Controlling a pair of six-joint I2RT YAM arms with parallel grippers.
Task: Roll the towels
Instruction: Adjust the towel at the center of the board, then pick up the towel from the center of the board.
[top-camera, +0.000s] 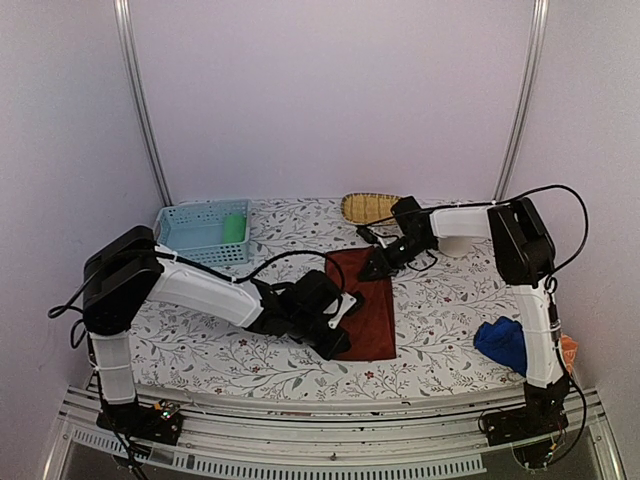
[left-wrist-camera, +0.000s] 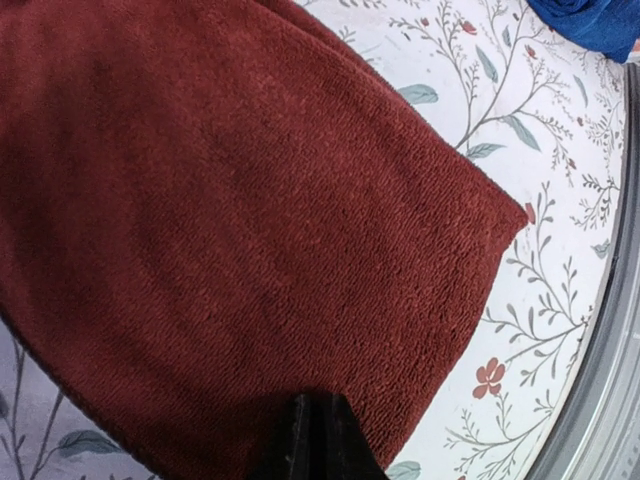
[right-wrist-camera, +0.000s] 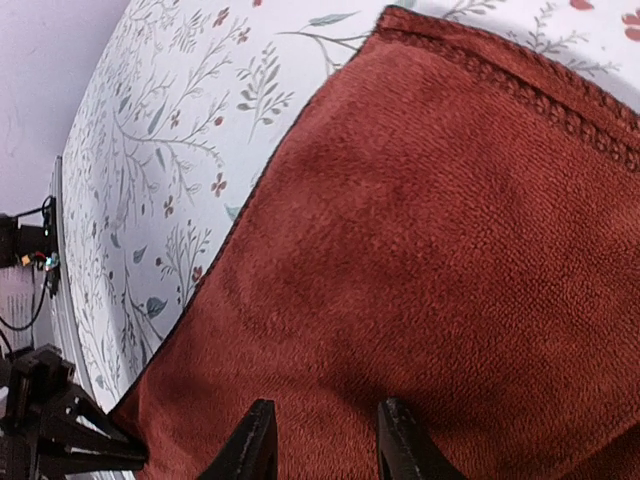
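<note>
The dark reddish-brown towel (top-camera: 375, 300) lay flat at the centre of the top view. The left gripper (left-wrist-camera: 317, 400) sat closed at its lower-left edge, though I couldn't tell if it held cloth. The right gripper (right-wrist-camera: 326, 405) stood narrowly parted over the upper edge. To my eye, a tight roll needed that edge turned evenly.

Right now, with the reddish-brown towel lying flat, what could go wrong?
The right gripper stands open over the reddish-brown towel, while the left gripper is shut at its near side: a one-sided pull may skew it. The blue towel lies beside the right arm, which might drag it.
</note>
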